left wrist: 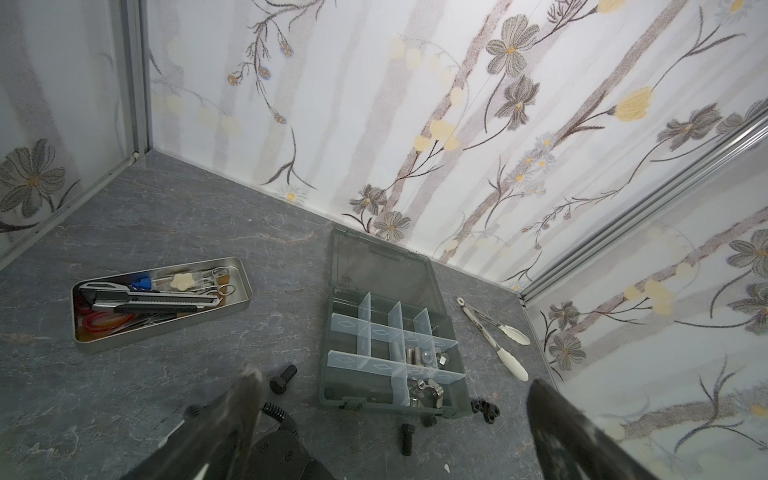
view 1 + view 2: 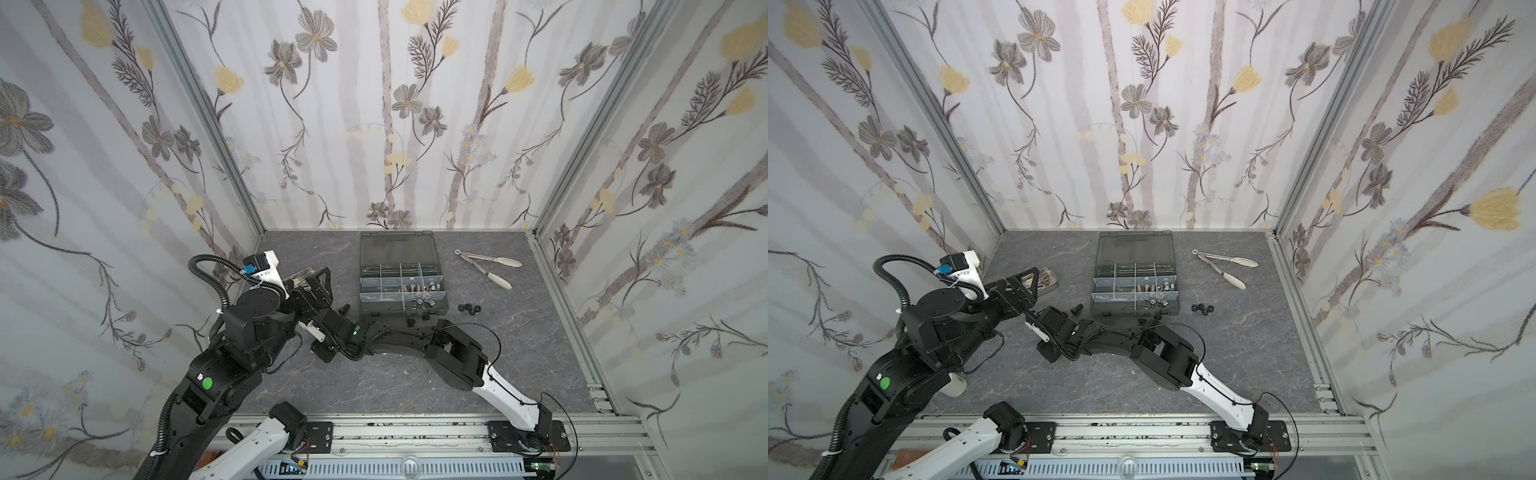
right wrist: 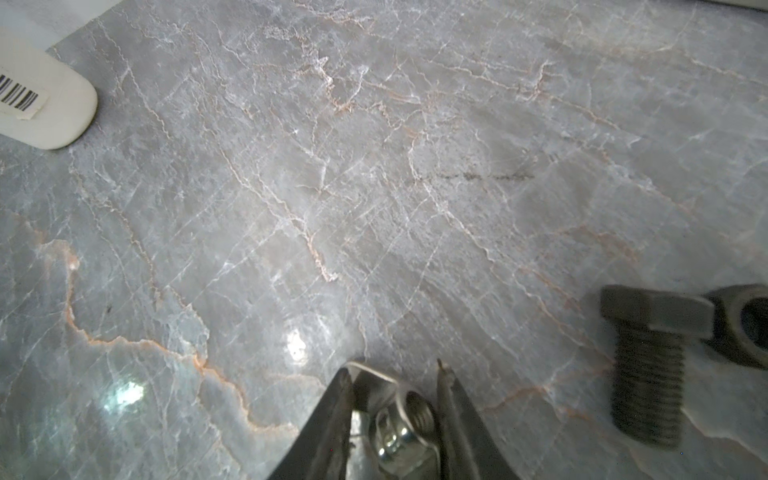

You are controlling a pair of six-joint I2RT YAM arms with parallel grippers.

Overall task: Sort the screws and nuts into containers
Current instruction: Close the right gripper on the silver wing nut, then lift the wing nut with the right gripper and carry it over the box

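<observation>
Nearest the lens, at the bottom centre of the right wrist view, a silver nut (image 3: 405, 428) is bracketed by the narrowed fingers of the right claw (image 3: 392, 370), low over the surface (image 3: 374, 187). Whether it is firmly pinched cannot be told. At the right edge of that frame a black screw (image 3: 648, 365) is seen lying with a black nut (image 3: 744, 324) touching its head.

The left claw (image 1: 395, 378) is held spread wide and empty. Beyond it, at centre frame, silver screws (image 1: 415, 357) and wing nuts (image 1: 424, 392) are already gathered in the compartments (image 1: 386, 332) of the organizer box (image 1: 353, 401). Black screws (image 1: 283, 378) and a cluster of black nuts (image 1: 486, 409) are seen loose on the surface around the box. Roughly half of the sorting is judged done, with the black pieces still to be placed.
</observation>
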